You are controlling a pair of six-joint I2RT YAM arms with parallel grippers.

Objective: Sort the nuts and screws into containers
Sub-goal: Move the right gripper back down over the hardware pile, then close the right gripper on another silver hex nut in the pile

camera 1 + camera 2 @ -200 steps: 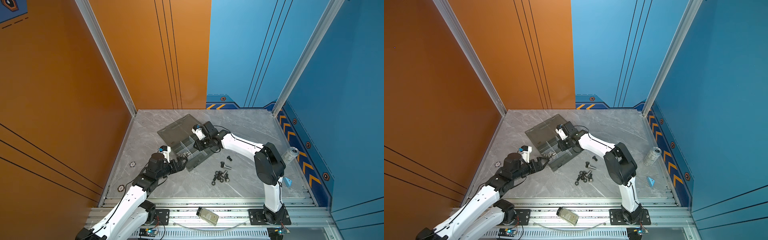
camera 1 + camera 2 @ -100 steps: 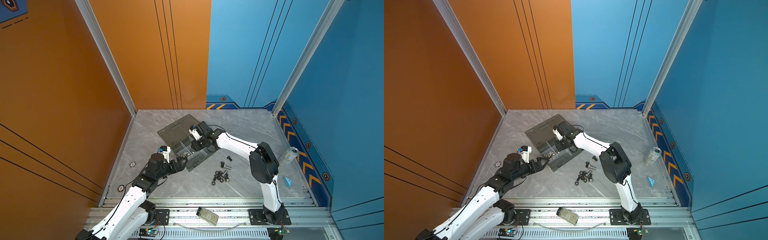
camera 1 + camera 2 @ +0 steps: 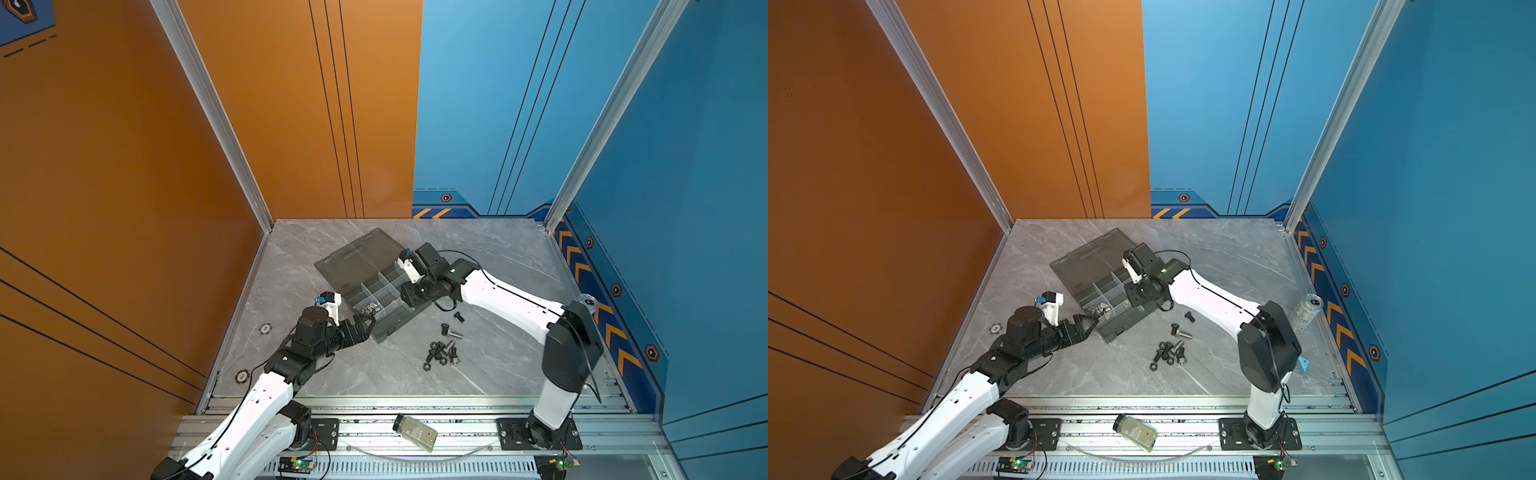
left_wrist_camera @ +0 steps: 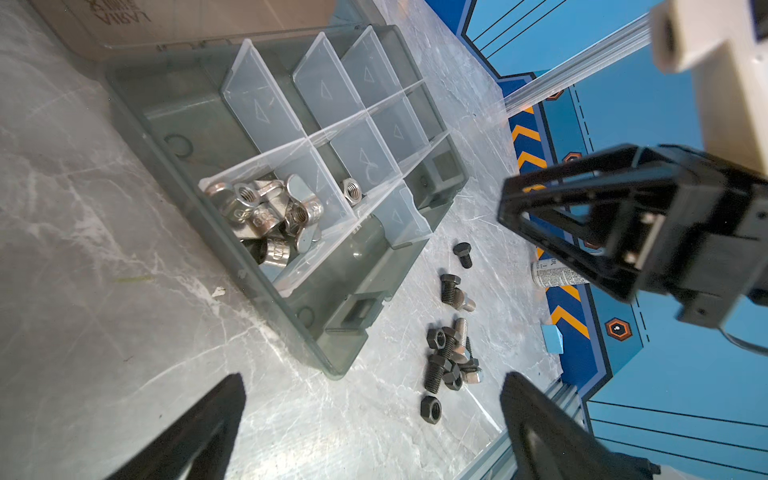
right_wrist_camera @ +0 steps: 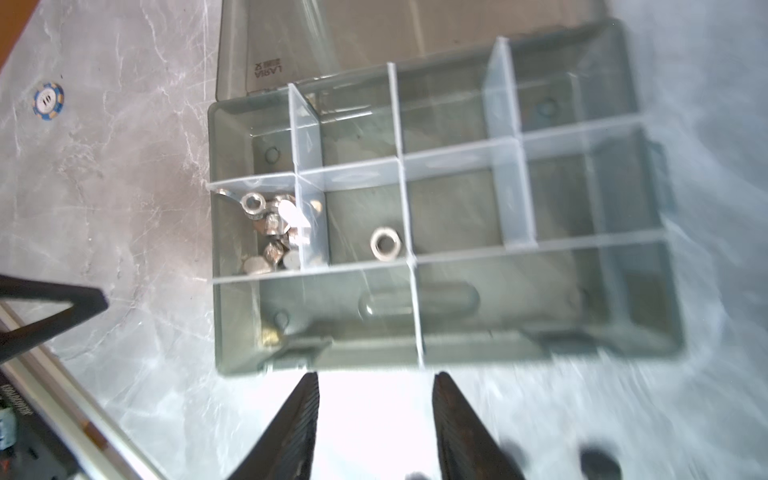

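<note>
Since nuts (image 4: 266, 216) belong in organiser box (image 4: 291, 316) | right gripper (image 5: 376, 376) over it, parted, empty | left gripper (image 4: 374, 378) beside, open

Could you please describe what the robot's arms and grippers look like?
The left arm and right arm have white shells, black joints and thin black cables. The left gripper and right gripper have black, tapering fingers; the right's are ribbed.

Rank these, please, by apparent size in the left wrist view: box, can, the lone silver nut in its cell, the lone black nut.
1. box
2. can, partly hidden, farther off
3. silver nut and black nut: about alike, unranked
</note>
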